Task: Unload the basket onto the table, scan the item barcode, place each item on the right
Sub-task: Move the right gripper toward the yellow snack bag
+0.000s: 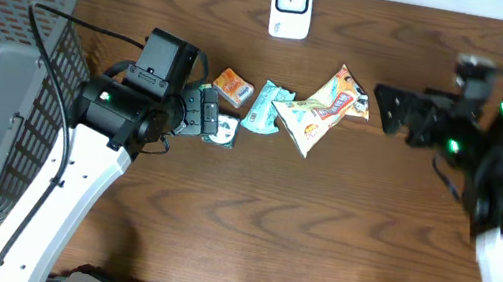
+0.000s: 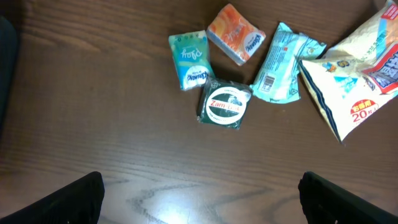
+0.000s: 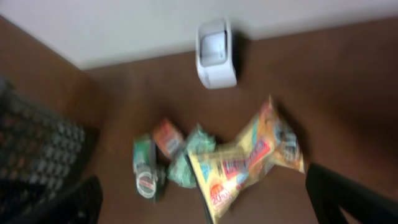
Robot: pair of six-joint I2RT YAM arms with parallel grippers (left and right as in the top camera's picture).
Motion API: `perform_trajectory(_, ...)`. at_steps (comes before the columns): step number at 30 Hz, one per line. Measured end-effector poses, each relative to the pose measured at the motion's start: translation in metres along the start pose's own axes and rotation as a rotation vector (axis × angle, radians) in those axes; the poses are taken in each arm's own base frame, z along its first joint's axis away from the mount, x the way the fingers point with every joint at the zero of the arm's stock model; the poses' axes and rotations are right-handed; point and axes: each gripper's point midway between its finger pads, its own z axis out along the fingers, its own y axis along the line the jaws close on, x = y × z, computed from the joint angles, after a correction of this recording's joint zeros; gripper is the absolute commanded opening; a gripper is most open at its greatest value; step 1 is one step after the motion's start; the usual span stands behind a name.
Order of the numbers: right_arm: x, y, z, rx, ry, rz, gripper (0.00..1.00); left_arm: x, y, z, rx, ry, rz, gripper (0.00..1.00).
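Left gripper point(image 1: 207, 114): jaws wide, nothing held, hovering over the table just beside the square dark green box.
Right gripper point(image 1: 393, 108): also wide and empty, near the yellow snack bag point(image 1: 322, 110).
Item: I'd choose the teal packet point(image 2: 280, 62) — its barcode label faces up. It lies between the orange pack point(image 2: 236, 34) and the snack bag.
Handling: it looks light, soft and crinkly, probably slippery — I'd pinch a sealed end, clear of the label.
Scanner point(image 1: 291, 4): at the far edge, apart from the pile.

Square dark green box, green pack point(image 2: 188, 61), orange pack point(image 2: 236, 34), teal packet point(image 2: 283, 62), snack bag point(image 2: 357, 74) on wooden table point(image 2: 93, 112)
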Motion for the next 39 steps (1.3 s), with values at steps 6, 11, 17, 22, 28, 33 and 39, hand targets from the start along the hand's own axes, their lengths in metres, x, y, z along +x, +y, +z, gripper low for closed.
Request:
perform_trajectory(6, 0.023, -0.011, 0.054, -0.101, 0.188, 0.161, 0.75, 0.0, 0.0, 0.0, 0.0, 0.001, 0.0, 0.98)
perform_trajectory(11, 0.039, -0.009, 0.08, -0.17, 0.269, 0.278, 0.49, 0.0, 0.0, 0.0, 0.001, 0.0, 0.0, 0.98)
perform_trajectory(17, 0.071, 0.024, 0.099, -0.106, 0.362, 0.207, 0.17, 0.0, 0.0, 0.0, 0.0, 0.001, 0.0, 0.98)
perform_trajectory(22, 0.068, 0.041, 0.105, 0.051, 0.338, 0.081, 0.02, 0.0, 0.0, 0.0, 0.0, 0.0, 0.0, 0.98)
perform_trajectory(28, 0.027, 0.04, 0.103, 0.204, 0.275, 0.0, 0.01, 0.0, 0.0, 0.0, 0.0, 0.0, 0.0, 0.98)
perform_trajectory(33, 0.055, 0.009, 0.13, 0.322, 0.439, -0.019, 0.01, 0.0, 0.0, 0.0, 0.0, 0.0, 0.0, 0.98)
perform_trajectory(39, 0.127, -0.039, 0.17, 0.422, 0.68, -0.005, 0.01, 0.0, 0.0, 0.0, 0.0, 0.001, 0.0, 0.98)
